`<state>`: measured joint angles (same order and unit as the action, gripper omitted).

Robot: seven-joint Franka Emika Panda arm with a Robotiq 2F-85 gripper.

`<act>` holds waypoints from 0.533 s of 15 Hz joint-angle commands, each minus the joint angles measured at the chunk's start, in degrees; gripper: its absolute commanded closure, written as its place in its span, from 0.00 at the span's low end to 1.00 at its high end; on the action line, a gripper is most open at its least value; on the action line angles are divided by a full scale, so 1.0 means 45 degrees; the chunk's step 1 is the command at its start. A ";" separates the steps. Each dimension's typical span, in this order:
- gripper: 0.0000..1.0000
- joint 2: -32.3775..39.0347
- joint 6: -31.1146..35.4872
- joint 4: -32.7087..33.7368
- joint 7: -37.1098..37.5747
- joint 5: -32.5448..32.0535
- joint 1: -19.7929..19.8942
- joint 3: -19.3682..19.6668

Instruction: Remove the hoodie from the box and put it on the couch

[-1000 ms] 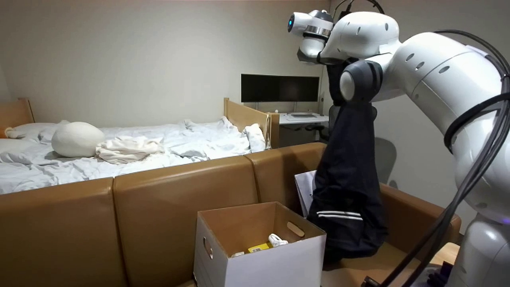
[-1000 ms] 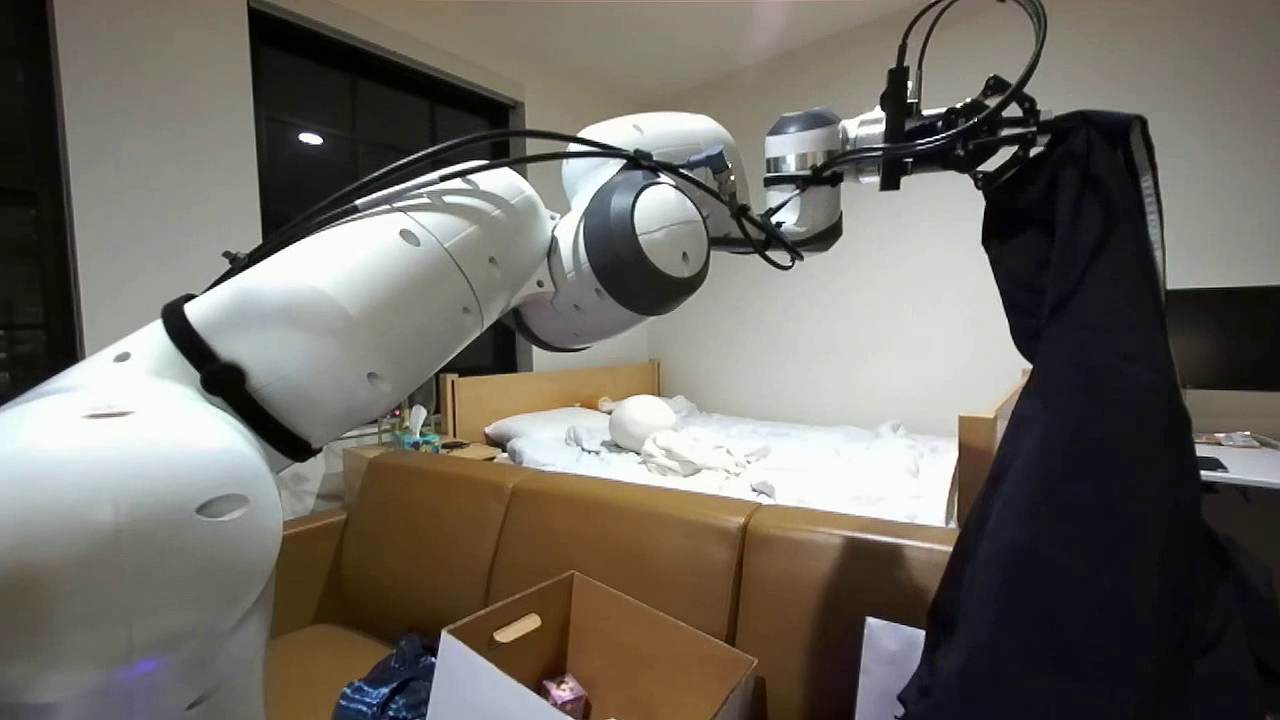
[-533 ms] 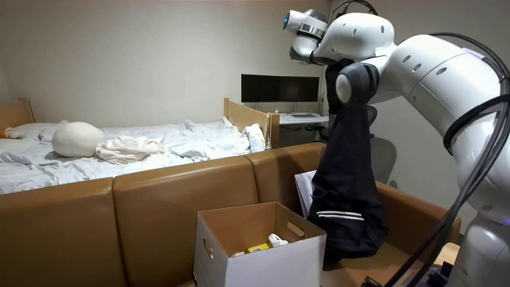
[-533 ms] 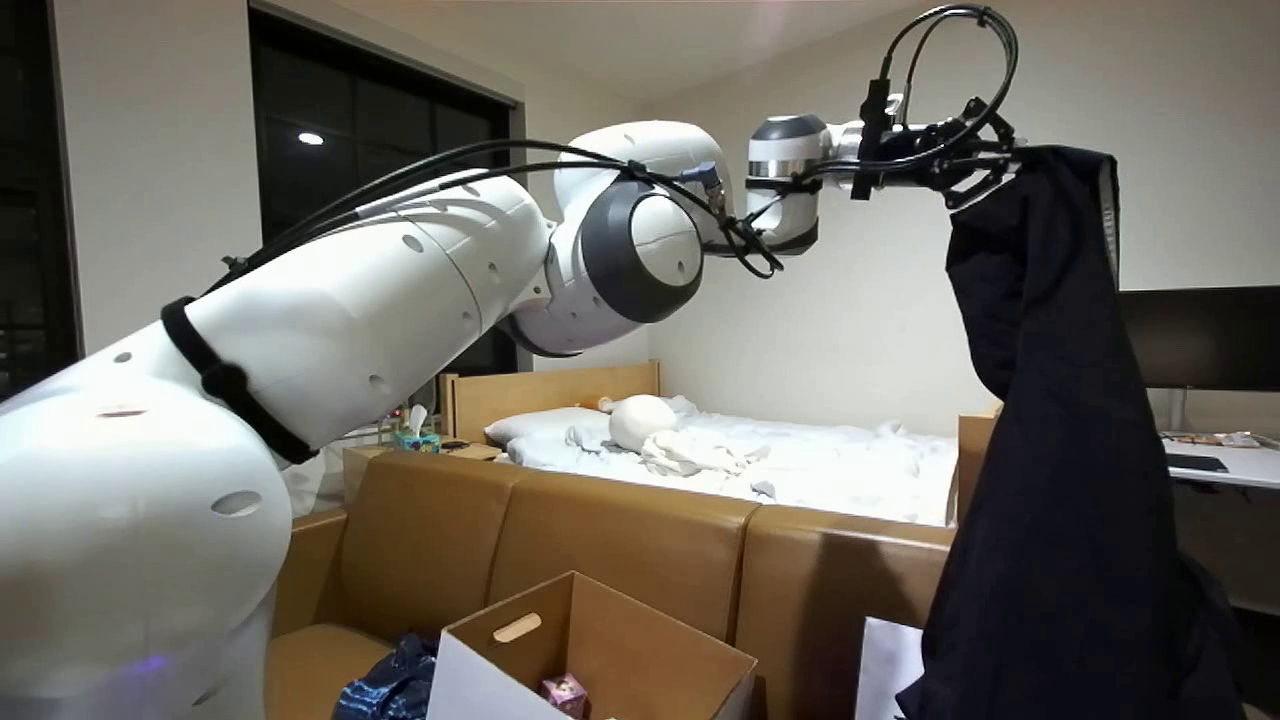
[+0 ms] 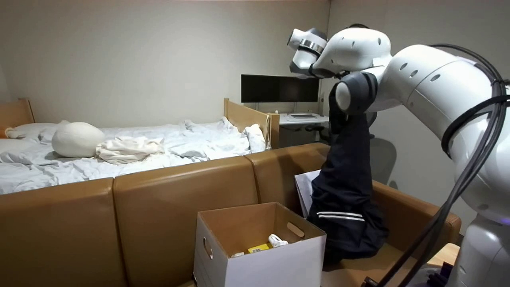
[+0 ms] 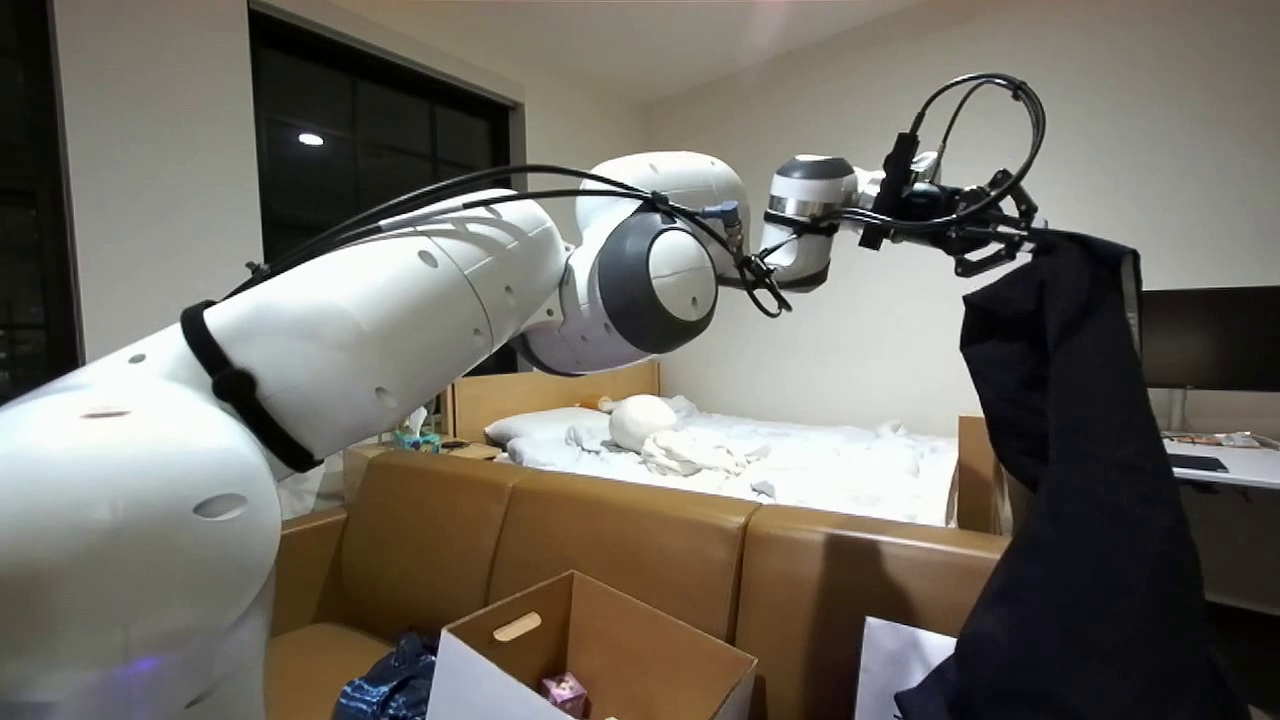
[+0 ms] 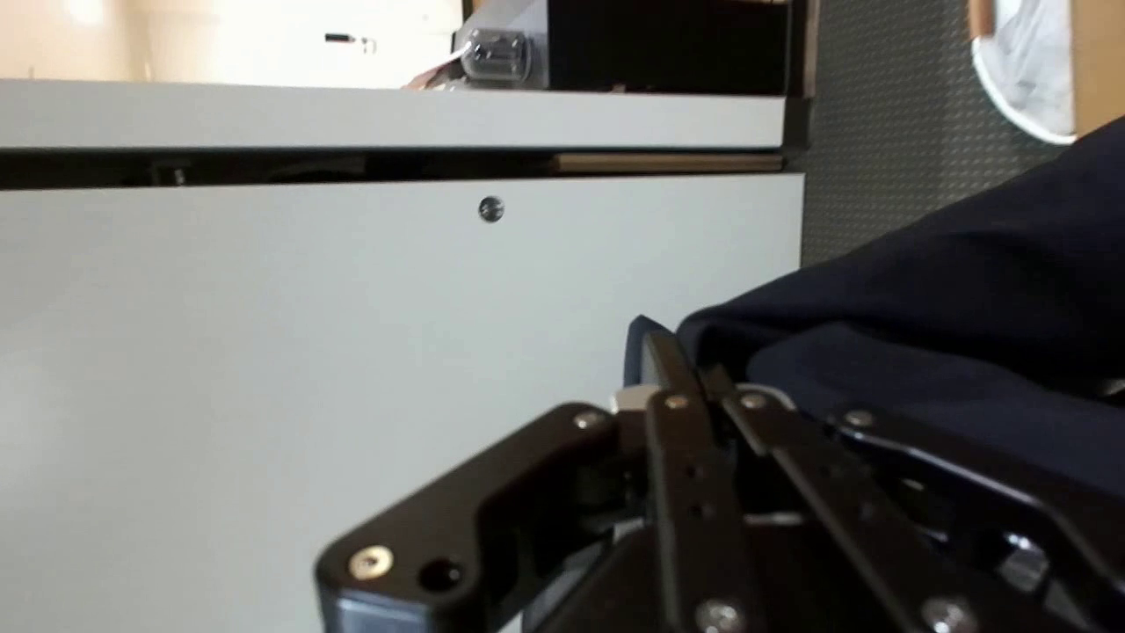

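In both exterior views, the dark hoodie is seen held outside the box, its upper end clamped in the tool, whose two sides are pressed together on the cloth well above the level of the box's rim. From there the cloth is hung in a long drop, and its lower folds, crossed by two white stripes, are bunched on the seat of the couch just beside the box; whether the box is touched by them cannot be told. A white sheet, partly covered by the hoodie, is placed against the couch's backrest near the box. Inside the box, a yellow item, a white item and a small pink carton are held. At the side of the box away from the hoodie, a shiny blue bundle is laid. Beyond the box and the couch, a round white object is set on a bed.
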<state>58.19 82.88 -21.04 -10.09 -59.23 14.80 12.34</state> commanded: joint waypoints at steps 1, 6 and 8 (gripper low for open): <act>0.99 0.0397 -0.1766 -0.0012 -0.0811 0.0732 0.0275 -0.0543; 0.99 0.0916 -0.4256 -0.0025 -0.1968 0.1282 0.0153 -0.1324; 0.99 0.1091 -0.5101 -0.0025 -0.2590 0.1433 0.0078 -0.1620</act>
<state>62.90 64.66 -21.15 -16.61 -54.35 15.33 6.63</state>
